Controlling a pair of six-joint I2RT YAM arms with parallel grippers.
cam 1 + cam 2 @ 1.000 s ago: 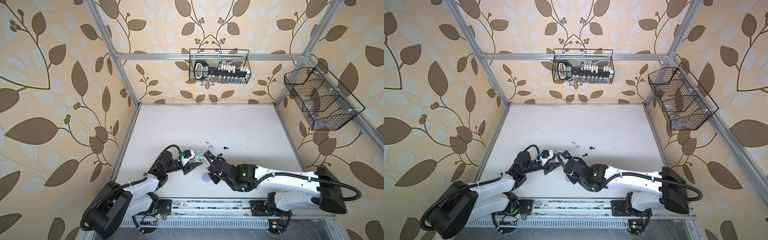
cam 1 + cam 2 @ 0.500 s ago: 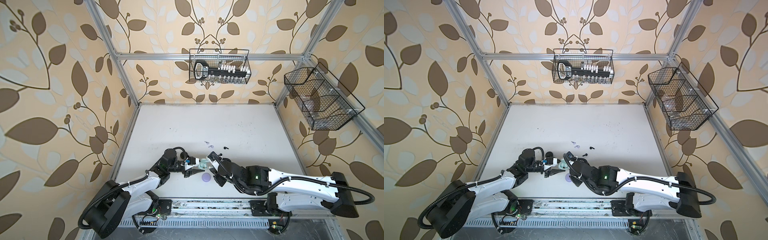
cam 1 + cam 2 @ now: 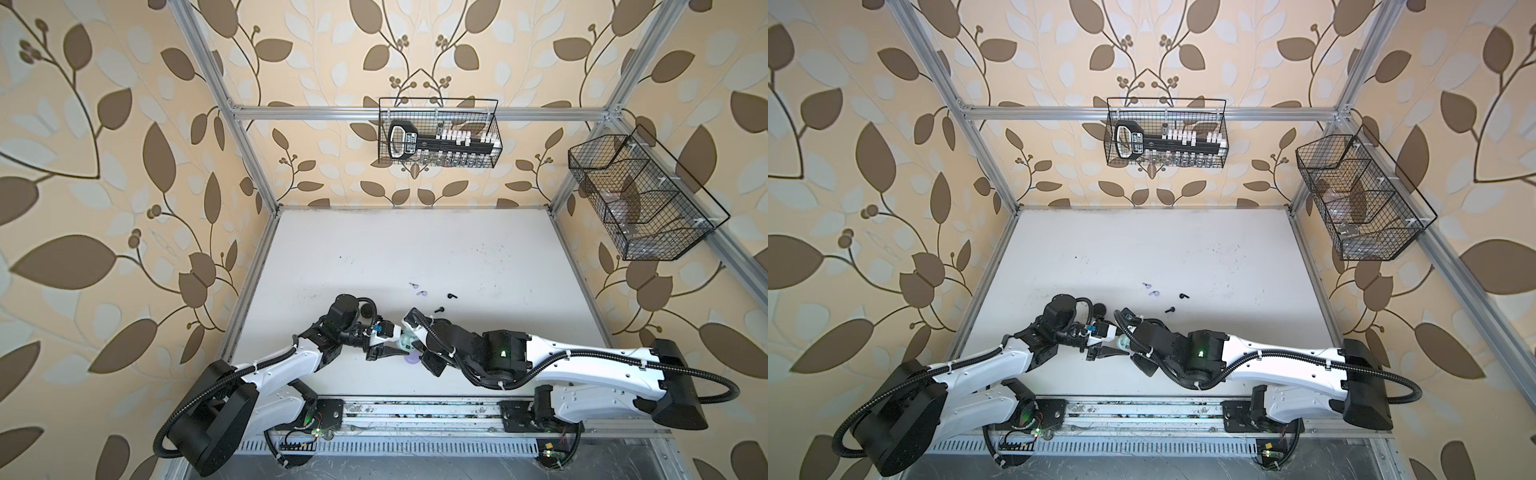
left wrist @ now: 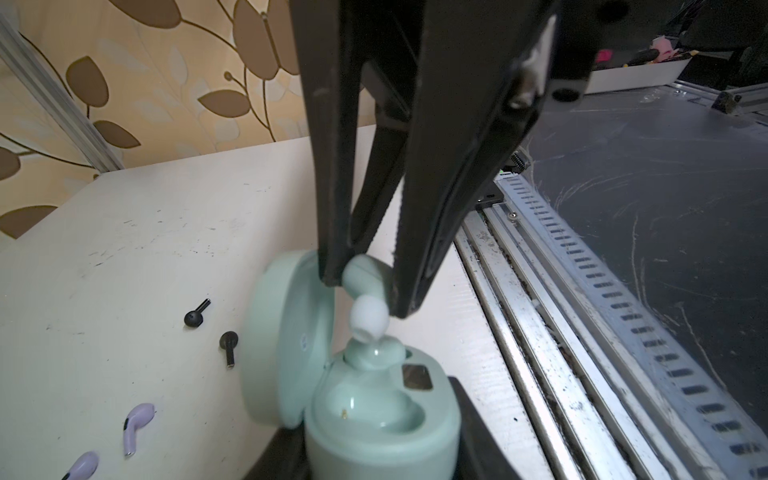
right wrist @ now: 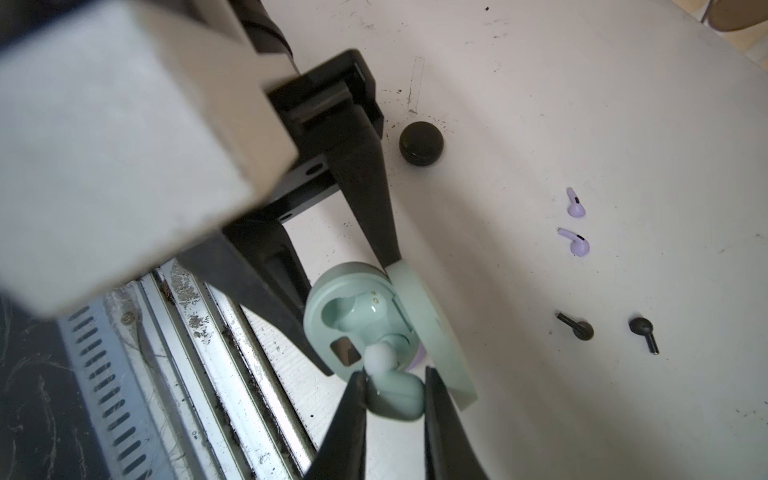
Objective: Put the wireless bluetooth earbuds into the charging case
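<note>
- Left gripper (image 5: 359,316) clamps the open mint case (image 4: 382,428) — near the table (image 3: 415,249) front edge.
- Right gripper (image 4: 368,293) pinches a mint earbud (image 5: 395,395) — white tip down, just above the case.

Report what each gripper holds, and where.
Right gripper: mint earbud, jaws pinching its body sides. Left gripper: open mint charging case, clamped across its base.

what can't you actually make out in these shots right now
- Lilac case: right wrist view, only a sliver behind the mint case; lid state unknown.
- Socket under the mint earbud: both wrist views, covered by that earbud in the right tool; filled or empty unclear.
- Black case: in both top views, partly behind the left arm's cable.
</note>
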